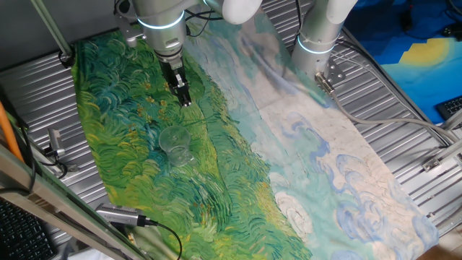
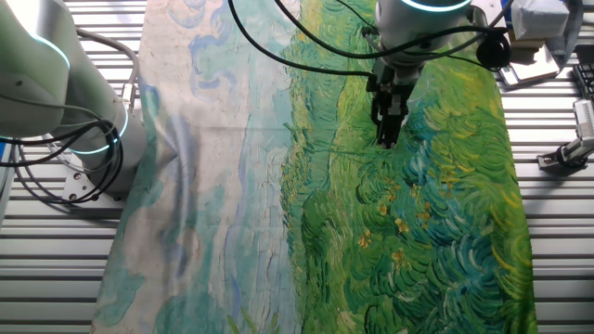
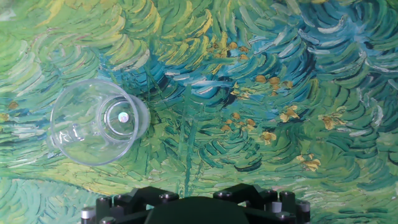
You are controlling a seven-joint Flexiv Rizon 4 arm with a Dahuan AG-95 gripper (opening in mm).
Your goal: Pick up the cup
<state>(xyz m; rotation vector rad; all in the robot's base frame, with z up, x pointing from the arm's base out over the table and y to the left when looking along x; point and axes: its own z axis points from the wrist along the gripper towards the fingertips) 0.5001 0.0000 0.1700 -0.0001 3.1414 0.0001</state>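
The cup (image 1: 175,144) is small, clear and colourless, and stands on the green part of the painted cloth (image 1: 216,188). In the hand view the cup (image 3: 96,121) sits at the left, its round rim towards the camera. My gripper (image 1: 185,101) hangs over the cloth a short way beyond the cup, clear of it, with its black fingers wide open and nothing between them. The other fixed view shows the gripper (image 2: 385,139) pointing down at the cloth; I cannot make out the cup there. The hand view shows only the hand's base, not the fingertips.
The cloth (image 2: 232,186) covers the ribbed metal table (image 1: 404,108). A second robot arm's base (image 1: 317,43) stands at the cloth's far edge. Cables and clamps (image 1: 54,148) lie along the left side. A black cable plug (image 1: 119,215) lies near the front.
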